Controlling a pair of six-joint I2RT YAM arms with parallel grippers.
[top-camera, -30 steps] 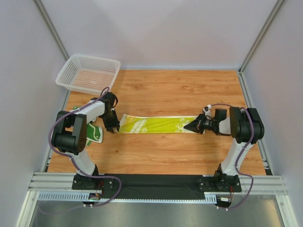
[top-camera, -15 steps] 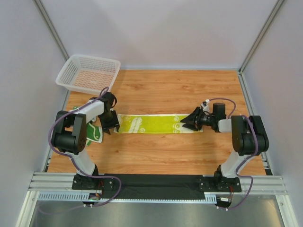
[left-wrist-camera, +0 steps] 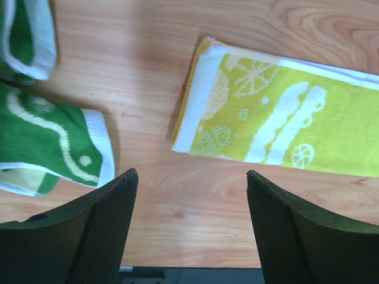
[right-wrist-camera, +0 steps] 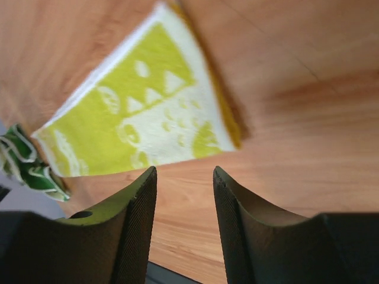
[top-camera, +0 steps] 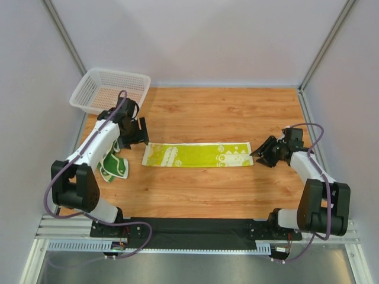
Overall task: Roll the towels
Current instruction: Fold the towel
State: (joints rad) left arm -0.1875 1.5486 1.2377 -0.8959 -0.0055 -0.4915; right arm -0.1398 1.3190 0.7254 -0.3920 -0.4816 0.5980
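A bright yellow-green towel (top-camera: 198,155) lies flat as a long folded strip across the middle of the table. Its left end shows in the left wrist view (left-wrist-camera: 278,121) and its right end in the right wrist view (right-wrist-camera: 136,124). My left gripper (top-camera: 135,136) (left-wrist-camera: 190,173) is open and empty, just off the strip's left end. My right gripper (top-camera: 263,155) (right-wrist-camera: 184,170) is open and empty, just off the right end. Green patterned towels (top-camera: 113,165) (left-wrist-camera: 47,145) lie crumpled at the table's left side, under my left arm.
A white mesh basket (top-camera: 110,92) stands at the far left corner. Grey walls close in the table on three sides. A black rail with the arm bases runs along the near edge.
Both grippers have drawn back from the ends of the yellow-green towel, the left one up and left, the right one to the right. The strip now lies flat and a little longer.
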